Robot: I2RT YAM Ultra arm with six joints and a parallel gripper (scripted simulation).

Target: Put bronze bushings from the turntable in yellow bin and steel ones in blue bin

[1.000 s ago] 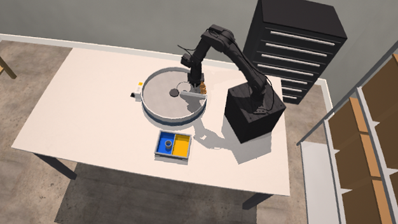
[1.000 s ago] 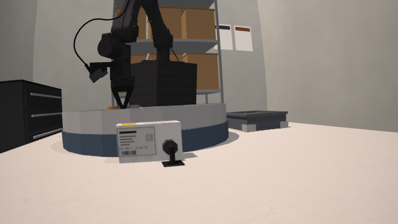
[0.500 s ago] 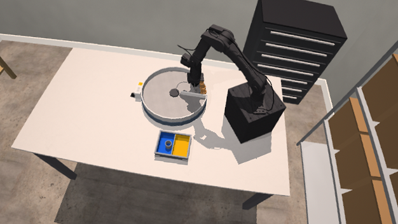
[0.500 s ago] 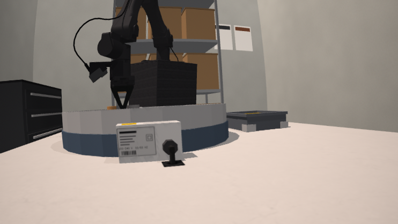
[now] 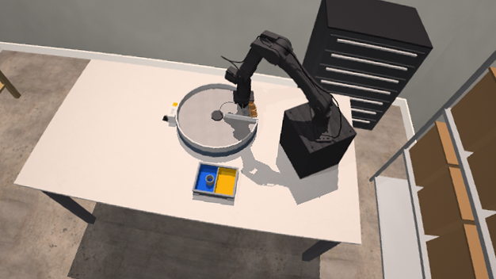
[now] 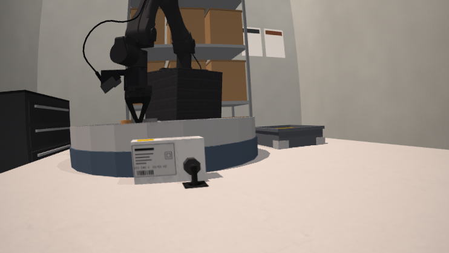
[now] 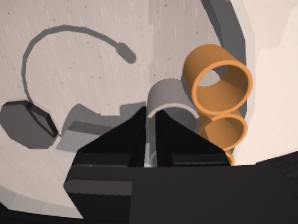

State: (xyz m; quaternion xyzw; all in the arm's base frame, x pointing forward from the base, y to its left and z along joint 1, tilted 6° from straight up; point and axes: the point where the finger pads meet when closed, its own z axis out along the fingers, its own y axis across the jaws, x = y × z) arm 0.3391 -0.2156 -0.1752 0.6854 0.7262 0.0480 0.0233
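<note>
Closing to a narrow slit, the hand is pointing straight down and appears to be pinching the left wall of the nearest steel bushing, one fingertip outside the tube and one within its bore. That bushing is standing inside the turntable, close against the bronze bushings. It is probably going to handle as a stiff, fairly heavy, rather slippery little tube, unlikely to dent; the wall is offering a sound hold, though an off-centre pinch could let it tilt or brush its neighbours as it rises. A further grey rim is peeping from beneath the fingers.

The steel is showing a dull grey, the bronze a warm orange, all smooth hollow cylinders with thin round lips. Beside them a straight grey bar is running across the turntable's faintly streaked floor. Farther out on the smooth, pale desk, the blue bin is already holding one grey bushing, while the square-cornered yellow bin is showing none.
</note>
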